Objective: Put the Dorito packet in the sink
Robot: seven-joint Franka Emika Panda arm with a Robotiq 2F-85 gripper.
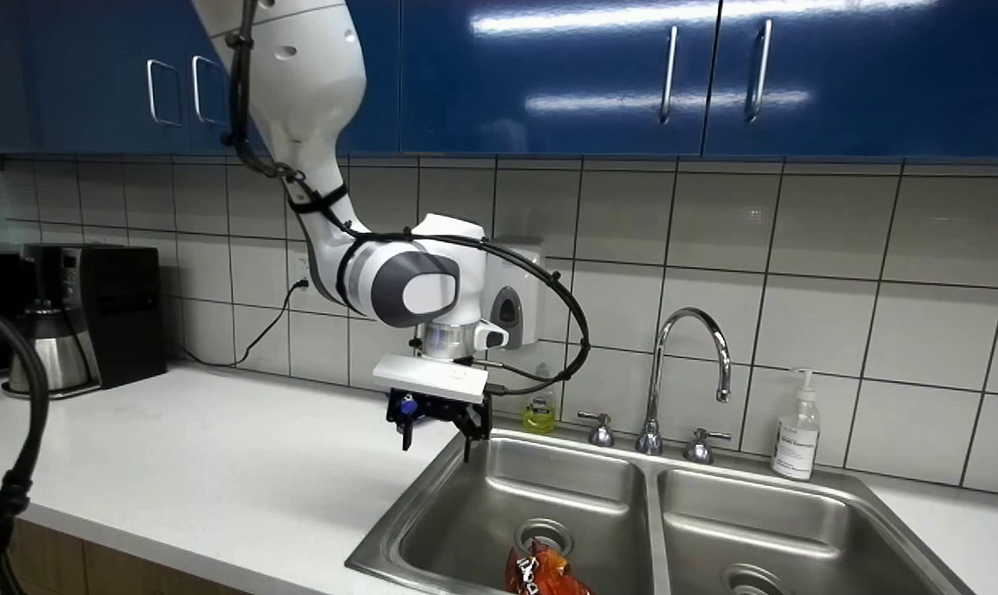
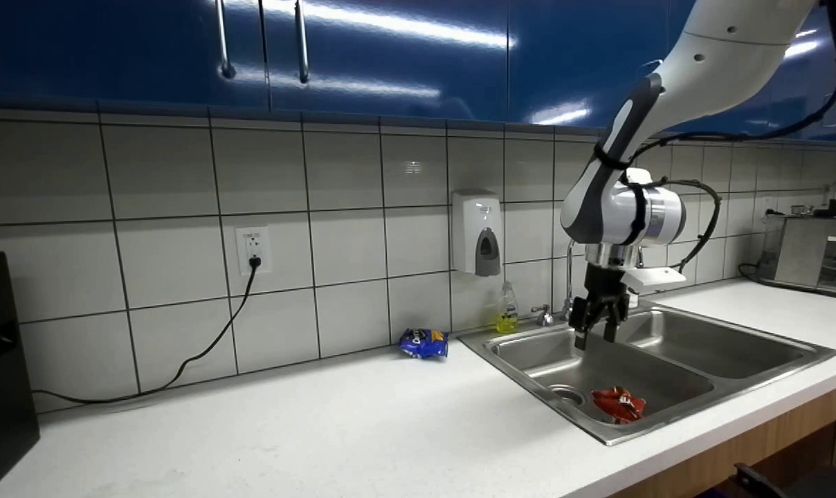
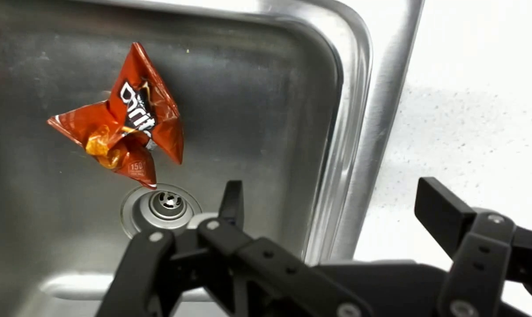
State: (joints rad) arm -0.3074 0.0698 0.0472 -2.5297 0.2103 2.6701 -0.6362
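The Dorito packet is a crinkled red-orange bag lying on the floor of one basin of the steel double sink. It also shows in an exterior view and, beside the round drain, in the wrist view. The sink also shows in an exterior view. My gripper is above the sink, well above the packet and apart from it. In the wrist view the gripper has its fingers wide apart with nothing between them, over the sink rim and the white counter.
A curved chrome faucet stands behind the sink. A yellow soap bottle and a pump bottle stand along the back. A blue snack bag lies by the wall. A dispenser hangs above; a coffee maker stands on the counter.
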